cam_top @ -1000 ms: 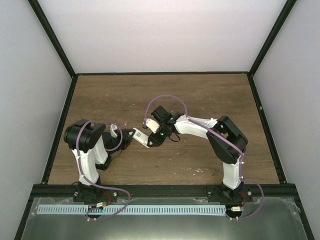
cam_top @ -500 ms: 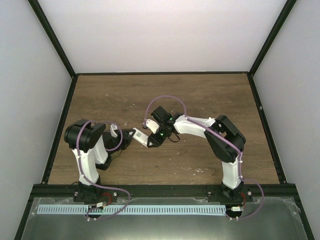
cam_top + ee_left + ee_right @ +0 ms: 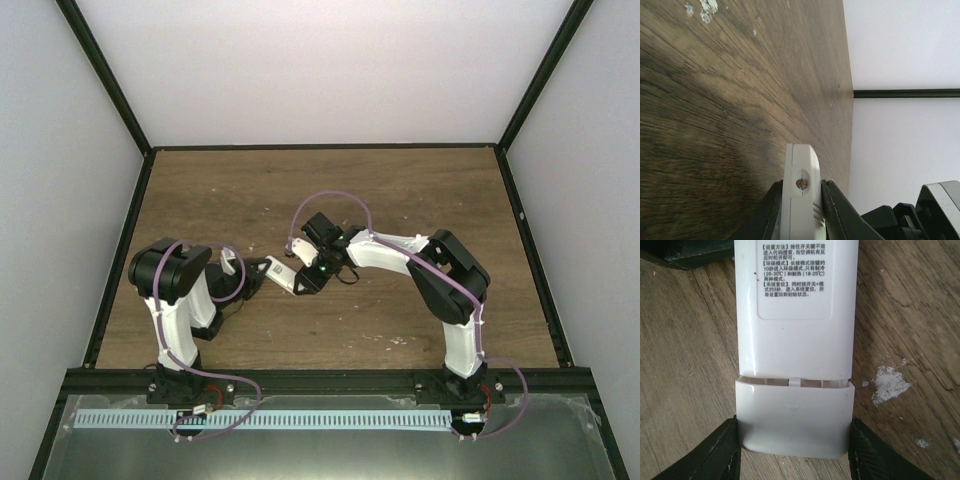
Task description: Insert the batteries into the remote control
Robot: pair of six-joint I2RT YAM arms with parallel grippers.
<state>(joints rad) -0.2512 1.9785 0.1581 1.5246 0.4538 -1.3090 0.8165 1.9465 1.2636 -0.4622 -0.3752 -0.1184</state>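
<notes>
The white remote control (image 3: 281, 274) hangs just above the table between the two arms. My left gripper (image 3: 799, 210) is shut on it at one end, and the black fingers (image 3: 840, 215) press both faces. In the right wrist view the remote control (image 3: 795, 315) shows its back with a printed label. A white battery cover (image 3: 794, 417) sits on its near end, with a narrow gap at the seam. My right gripper (image 3: 794, 427) is shut on that cover, one finger (image 3: 722, 455) against each side. The batteries are hidden.
Pale paint specks (image 3: 888, 384) mark the brown wooden table (image 3: 400, 190). A black frame rail (image 3: 325, 147) and white walls bound it at the back and sides. Both arm bases stand at the near edge.
The right arm's elbow has edged slightly left. Both grips and the remote look unchanged.
</notes>
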